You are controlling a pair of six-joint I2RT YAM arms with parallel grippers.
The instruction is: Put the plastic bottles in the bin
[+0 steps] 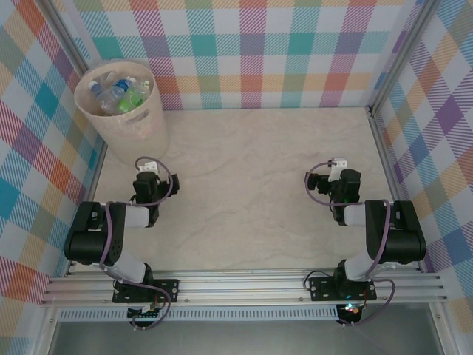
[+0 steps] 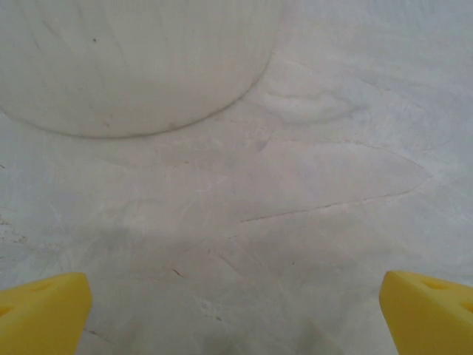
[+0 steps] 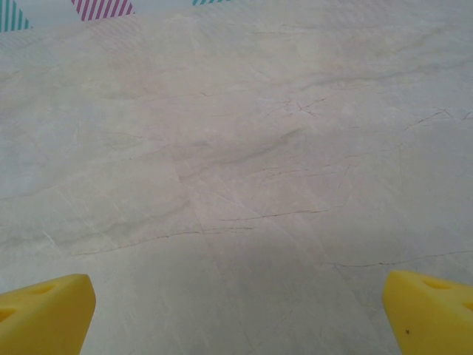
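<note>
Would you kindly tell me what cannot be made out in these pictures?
Top view: the plastic bottles sit in the bin; its wall hides the lower ones, so no count.
Top view: their labels are too small to read.
Left wrist view: the top edge cuts off the bin's rim; its wall is blurred.
Wrist views: the bottom edge cuts off most of the left end effector and right end effector.
</note>
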